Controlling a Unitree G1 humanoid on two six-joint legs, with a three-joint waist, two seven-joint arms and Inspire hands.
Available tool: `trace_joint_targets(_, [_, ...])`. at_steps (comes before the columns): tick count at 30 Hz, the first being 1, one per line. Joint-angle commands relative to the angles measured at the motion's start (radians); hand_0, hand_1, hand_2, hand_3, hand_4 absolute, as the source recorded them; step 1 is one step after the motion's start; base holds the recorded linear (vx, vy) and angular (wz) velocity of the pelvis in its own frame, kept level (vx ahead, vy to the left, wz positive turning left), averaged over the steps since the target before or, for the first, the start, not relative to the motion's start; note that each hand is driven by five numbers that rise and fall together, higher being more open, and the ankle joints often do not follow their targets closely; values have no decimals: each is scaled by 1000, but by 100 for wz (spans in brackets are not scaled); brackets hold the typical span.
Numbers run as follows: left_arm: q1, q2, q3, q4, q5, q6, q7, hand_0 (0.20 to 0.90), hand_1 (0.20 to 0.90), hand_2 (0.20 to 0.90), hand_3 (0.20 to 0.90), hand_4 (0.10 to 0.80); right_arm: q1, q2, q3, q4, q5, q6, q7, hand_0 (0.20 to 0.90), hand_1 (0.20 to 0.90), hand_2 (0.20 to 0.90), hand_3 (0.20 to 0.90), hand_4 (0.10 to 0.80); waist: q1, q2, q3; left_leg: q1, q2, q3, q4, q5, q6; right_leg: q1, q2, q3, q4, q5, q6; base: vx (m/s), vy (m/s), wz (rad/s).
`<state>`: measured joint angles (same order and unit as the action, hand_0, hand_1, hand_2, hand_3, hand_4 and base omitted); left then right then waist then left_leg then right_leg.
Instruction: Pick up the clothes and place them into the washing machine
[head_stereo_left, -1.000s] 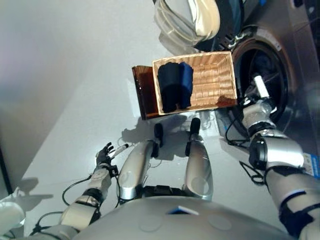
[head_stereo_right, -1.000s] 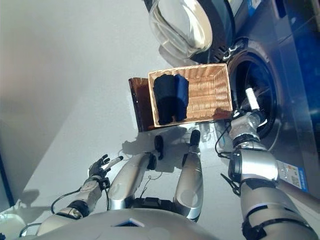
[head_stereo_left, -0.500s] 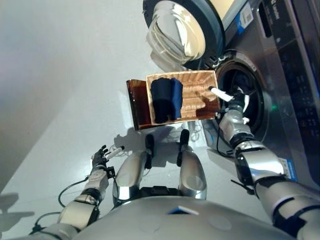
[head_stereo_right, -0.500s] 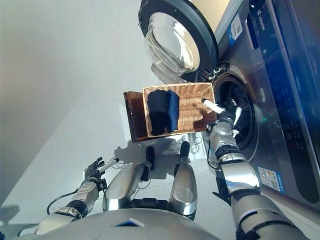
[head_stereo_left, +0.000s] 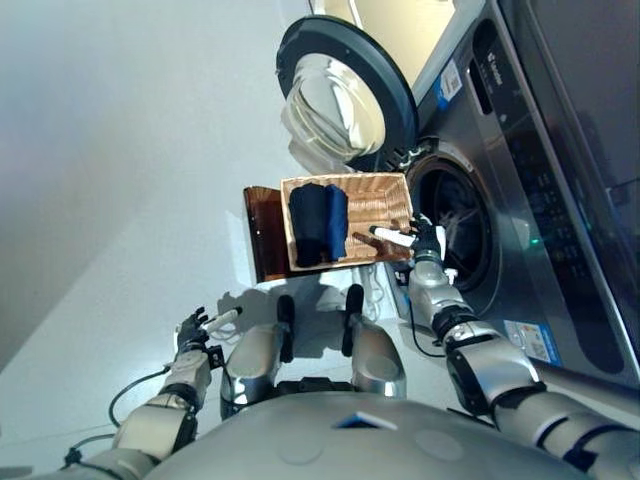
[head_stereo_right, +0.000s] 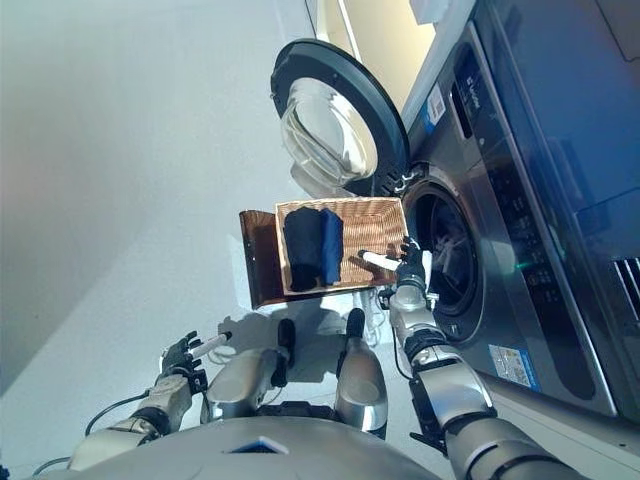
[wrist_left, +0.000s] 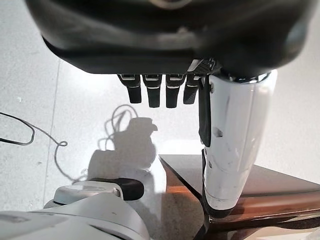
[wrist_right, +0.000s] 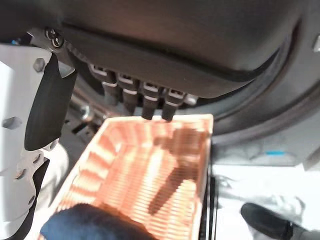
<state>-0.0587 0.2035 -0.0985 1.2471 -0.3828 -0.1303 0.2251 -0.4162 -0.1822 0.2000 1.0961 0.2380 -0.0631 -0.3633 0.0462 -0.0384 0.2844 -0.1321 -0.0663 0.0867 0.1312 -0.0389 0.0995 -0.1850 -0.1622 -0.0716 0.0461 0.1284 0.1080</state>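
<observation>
Clothes (head_stereo_left: 318, 224) are sitting folded in the wicker basket (head_stereo_left: 385, 198), a dark navy stack with a bluer piece beside it, filling the end of the basket away from the washer, with others already in the washer drum. Nearest to the robot, the left hand (head_stereo_left: 192, 327) hangs low over the pale floor (head_stereo_left: 120, 200), well away from everything, fingers relaxed and straight, holding nothing; its wrist view shows the same, short fingertips and the white thumb sticking out with floor, the brown stool and the robot's leg past them. Further out, the right hand (head_stereo_left: 421, 236) hovers over the bare wicker end of the basket, next to the washer opening, fingers loose and spread, white thumb pointing across toward the clothes but not touching them. There's a stretch of empty weave between that hand and the stack. The basket rests on a brown stool (head_stereo_left: 262, 232). Beyond it is the washing machine (head_stereo_left: 520, 170) with its drum (head_stereo_left: 455, 232) open, and the round glass door (head_stereo_left: 345, 98) swung wide, standing behind the basket.
</observation>
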Motion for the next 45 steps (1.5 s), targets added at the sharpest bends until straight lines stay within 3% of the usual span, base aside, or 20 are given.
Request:
trace_joint_targets(1, [39,10,-18,44,30,-6,37,900,900,900,900,800,-70,-13,23,-69,-37,-42,-3,900,900,900,900,800,26,26,-49,-76,71,-42,-34,79,-115,-30,-13,-8,80,-59,8,0,0,0])
trace_joint_targets(14, [9,11,-35,35,23,1,60,900,900,900,900,800,-164,45,66,3,-25,-20,-32,900,900,900,900,800,39,41,-16,-126,69,-53,19,72,-114,-76,-9,-7,138,-78,-3,-15,-3,1])
trace_joint_targets(22, [-12,22,-62,-6,-15,-13,71,900,900,900,900,800,-294,34,98,15,-34,-11,-71,900,900,900,900,800,51,61,90,-285,71,-52,258,-2,-104,-220,8,20,325,-123,-37,-99,-4,8])
trace_joint_targets(31, [-24,22,-70,-13,-20,0,72,900,900,900,900,800,-362,27,85,62,-10,-14,-101,900,900,900,900,800,49,68,129,-416,75,-43,416,-58,-94,-353,9,27,491,-184,-60,-42,18,-9])
trace_joint_targets(45, [-27,18,-93,-50,-23,-8,79,900,900,900,900,800,-466,-37,61,156,8,-16,-143,900,900,900,900,800,51,83,166,-516,69,-52,499,-75,-95,-441,3,15,592,-229,-75,-28,-1,4])
